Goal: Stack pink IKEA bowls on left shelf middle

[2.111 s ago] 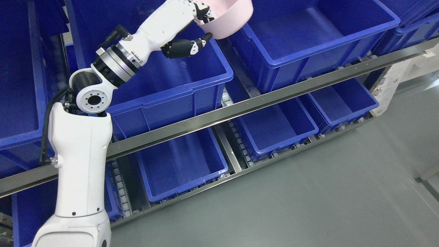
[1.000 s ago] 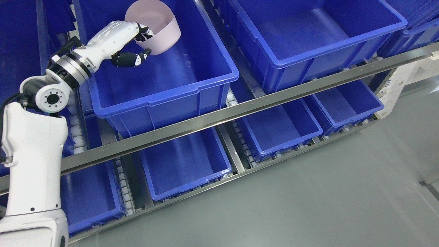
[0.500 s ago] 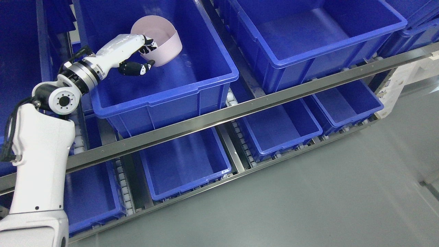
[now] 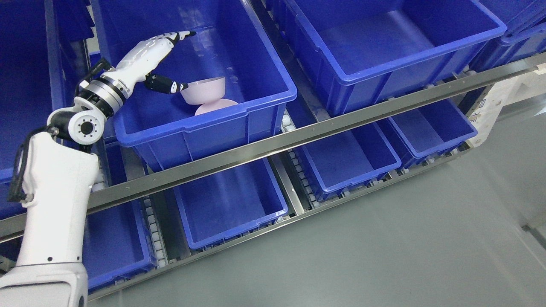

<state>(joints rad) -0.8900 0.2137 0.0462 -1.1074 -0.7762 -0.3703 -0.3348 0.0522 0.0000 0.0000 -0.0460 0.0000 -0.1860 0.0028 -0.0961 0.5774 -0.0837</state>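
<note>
A pink bowl (image 4: 204,91) sits upright inside the blue bin (image 4: 264,99) on the middle shelf level at the left. It rests over a second pink shape (image 4: 216,106) low in the bin's front; I cannot tell whether that is another bowl. My left hand (image 4: 187,59) is open inside the bin. Its fingers (image 4: 179,36) stretch up and away from the bowl. The thumb (image 4: 169,85) points at the bowl's left rim, touching it or nearly so. The hand holds nothing.
A second large blue bin (image 4: 396,64) stands to the right on the same level. A steel rail (image 4: 298,134) runs across in front. Smaller blue bins (image 4: 230,204) fill the lower level. Grey floor (image 4: 384,247) lies at the lower right.
The hand has lowered the bowl to the bin's front and let go of it. The fingers have spread open. Before that the camera view shifted.
</note>
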